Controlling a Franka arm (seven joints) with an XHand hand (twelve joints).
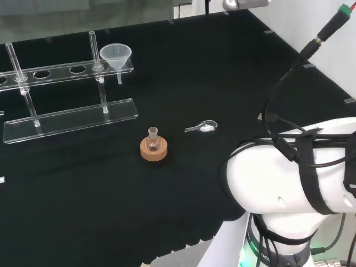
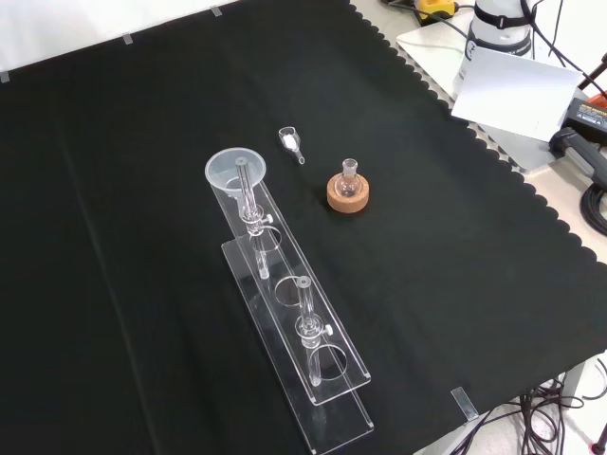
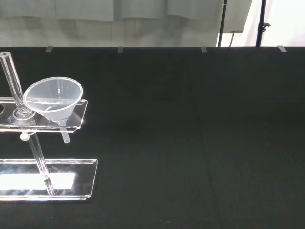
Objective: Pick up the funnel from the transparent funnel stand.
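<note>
Sitting in the end hole of the transparent funnel stand (image 1: 67, 71), the funnel (image 1: 115, 55) has its cone resting on the upper shelf and its stem hanging through toward the base plate; in the front view it is at the stand's far end, and in the wrist view it is seen close, tilted slightly in its hole. How the robot hand is set cannot be told from these views, but the pick looks not yet begun. The main risk, as I judge it, is the upright rod (image 1: 94, 50) just beside the funnel: fingers closing on the rim could strike it and shift or tip the light stand on the worktop (image 1: 222, 83). Lifting at an angle could catch the stem in the hole and drag the stand along. A small flask on a cork ring (image 1: 153, 151) and a small glass piece (image 1: 202, 127) stand well apart, unlikely to be disturbed.
</note>
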